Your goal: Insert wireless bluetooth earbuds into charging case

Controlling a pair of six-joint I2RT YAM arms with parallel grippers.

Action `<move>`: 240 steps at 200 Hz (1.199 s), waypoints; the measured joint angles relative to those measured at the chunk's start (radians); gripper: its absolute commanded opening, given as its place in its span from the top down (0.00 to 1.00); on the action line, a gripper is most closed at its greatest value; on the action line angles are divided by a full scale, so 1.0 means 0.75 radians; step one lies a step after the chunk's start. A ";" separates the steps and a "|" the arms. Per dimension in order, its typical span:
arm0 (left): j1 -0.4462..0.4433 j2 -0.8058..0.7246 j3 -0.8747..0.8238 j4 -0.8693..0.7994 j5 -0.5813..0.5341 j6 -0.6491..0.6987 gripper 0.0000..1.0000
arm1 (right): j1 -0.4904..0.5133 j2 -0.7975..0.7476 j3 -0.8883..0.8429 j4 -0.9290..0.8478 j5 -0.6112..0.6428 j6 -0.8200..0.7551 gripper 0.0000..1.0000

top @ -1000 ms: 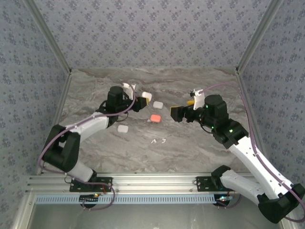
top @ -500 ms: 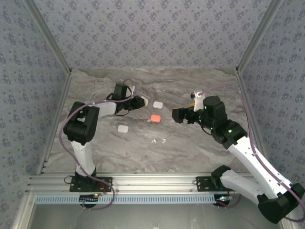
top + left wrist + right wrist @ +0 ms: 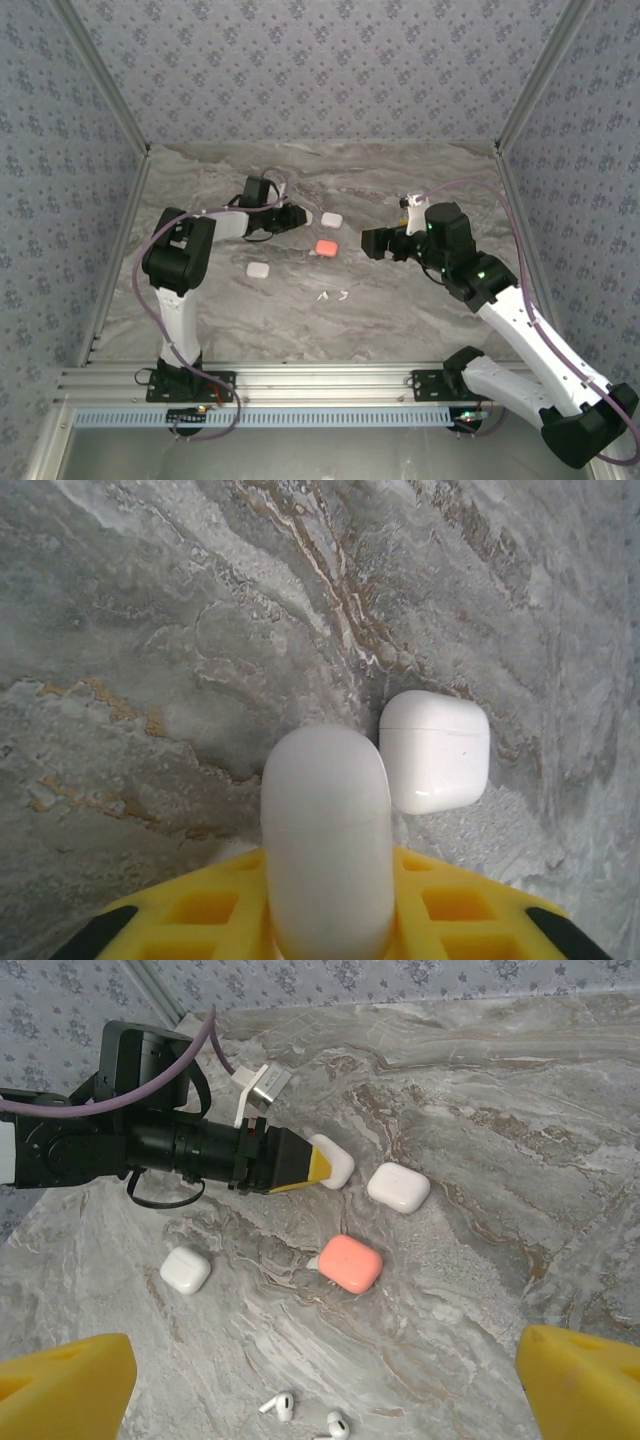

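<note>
My left gripper (image 3: 297, 216) lies low over the table, its yellow fingers (image 3: 190, 910) closed on the two sides of a white charging case (image 3: 327, 825). That case (image 3: 336, 1164) rests on the marble just left of a second white case (image 3: 434, 750) (image 3: 331, 218). A pink case (image 3: 325, 247) (image 3: 350, 1263) lies nearer the middle. A third white case (image 3: 258, 269) (image 3: 186, 1269) sits further left. Two white stemmed earbuds (image 3: 323, 297) (image 3: 280, 1406) lie loose in front, the second (image 3: 337, 1426) beside the first. My right gripper (image 3: 372, 240) (image 3: 322, 1360) hangs open above the table, right of the pink case, holding nothing.
Patterned walls close off the back and both sides of the marble table (image 3: 400, 310). The left arm (image 3: 180, 250) stretches along the left half. An aluminium rail (image 3: 320, 385) runs along the near edge.
The left arm has swung its elbow up and brought the white case down from a raised position to the table beside the other white case. The right gripper barely shifted.
</note>
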 measured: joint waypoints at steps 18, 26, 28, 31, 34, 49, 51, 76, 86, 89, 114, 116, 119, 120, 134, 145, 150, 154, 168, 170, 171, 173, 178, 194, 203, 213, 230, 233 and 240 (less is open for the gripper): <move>0.001 0.012 0.009 -0.025 -0.008 0.009 0.60 | 0.000 0.000 -0.001 -0.005 0.000 -0.001 0.00; 0.002 0.013 0.019 -0.037 -0.014 0.022 0.58 | -0.002 0.000 -0.001 -0.005 0.000 -0.001 0.00; 0.002 0.013 0.021 -0.039 -0.016 0.027 0.57 | -0.003 0.001 -0.001 -0.005 0.000 -0.001 0.00; 0.002 0.013 0.024 -0.043 -0.020 0.027 0.57 | -0.003 0.001 -0.001 -0.005 0.000 -0.001 0.00; 0.003 0.013 0.027 -0.046 -0.022 0.035 0.56 | -0.003 0.002 -0.001 -0.005 0.000 -0.001 0.00; 0.005 0.012 0.033 -0.058 -0.024 0.051 0.52 | -0.004 0.009 -0.001 -0.007 0.001 -0.003 0.00; 0.005 0.012 0.033 -0.058 -0.024 0.050 0.52 | -0.004 0.010 -0.001 -0.008 0.000 -0.004 0.00; 0.014 -0.004 0.032 -0.070 -0.033 0.084 0.43 | -0.009 0.021 -0.015 -0.006 -0.004 -0.016 0.00; 0.022 -0.019 0.027 -0.086 -0.052 0.092 0.40 | -0.012 0.023 -0.026 -0.001 -0.012 -0.016 0.00; 0.025 -0.029 0.023 -0.090 -0.057 0.098 0.40 | -0.013 0.024 -0.031 0.004 -0.016 -0.016 0.00; 0.043 -0.176 -0.068 -0.100 -0.126 0.119 0.30 | -0.020 0.033 -0.076 0.090 -0.073 -0.014 0.00; 0.044 -0.188 -0.075 -0.100 -0.130 0.121 0.29 | -0.020 0.035 -0.082 0.101 -0.079 -0.014 0.00; 0.045 -0.217 -0.092 -0.100 -0.141 0.119 0.28 | -0.020 0.035 -0.089 0.118 -0.088 -0.014 0.00; 0.045 -0.224 -0.096 -0.101 -0.143 0.121 0.28 | -0.020 0.037 -0.093 0.127 -0.093 -0.013 0.00; 0.045 -0.368 -0.163 -0.098 -0.189 0.131 0.23 | -0.020 0.061 -0.121 0.204 -0.136 -0.010 0.00; 0.045 -0.480 -0.211 -0.095 -0.223 0.133 0.20 | -0.012 0.104 -0.125 0.243 -0.166 -0.011 0.00; 0.044 -0.532 -0.233 -0.091 -0.238 0.138 0.18 | -0.006 0.131 -0.124 0.260 -0.176 -0.015 0.00; 0.044 -0.569 -0.248 -0.091 -0.250 0.137 0.16 | 0.002 0.154 -0.120 0.269 -0.184 -0.017 0.00; 0.045 -0.696 -0.307 -0.090 -0.298 0.143 0.13 | 0.047 0.247 -0.095 0.283 -0.194 -0.042 0.00; 0.045 -0.714 -0.315 -0.091 -0.303 0.145 0.13 | 0.060 0.264 -0.090 0.283 -0.194 -0.051 0.00; 0.046 -0.723 -0.321 -0.090 -0.307 0.143 0.13 | 0.063 0.269 -0.088 0.283 -0.192 -0.053 0.00; 0.047 -0.738 -0.329 -0.091 -0.313 0.141 0.13 | 0.072 0.283 -0.082 0.283 -0.191 -0.056 0.00; 0.052 -0.772 -0.348 -0.094 -0.322 0.140 0.12 | 0.099 0.323 -0.066 0.281 -0.187 -0.075 0.00; 0.084 -0.851 -0.402 -0.121 -0.345 0.129 0.12 | 0.201 0.466 0.008 0.276 -0.166 -0.135 0.00; 0.120 -0.887 -0.436 -0.137 -0.349 0.113 0.11 | 0.262 0.558 0.067 0.268 -0.152 -0.179 0.00; 0.167 -0.916 -0.478 -0.150 -0.351 0.091 0.10 | 0.318 0.655 0.138 0.255 -0.130 -0.223 0.00; 0.271 -0.973 -0.553 -0.178 -0.342 0.038 0.09 | 0.400 0.826 0.274 0.221 -0.094 -0.307 0.00; 0.289 -0.982 -0.566 -0.181 -0.338 0.027 0.09 | 0.414 0.860 0.304 0.212 -0.086 -0.321 0.00; 0.333 -1.007 -0.593 -0.198 -0.331 0.004 0.09 | 0.440 0.922 0.360 0.199 -0.071 -0.354 0.00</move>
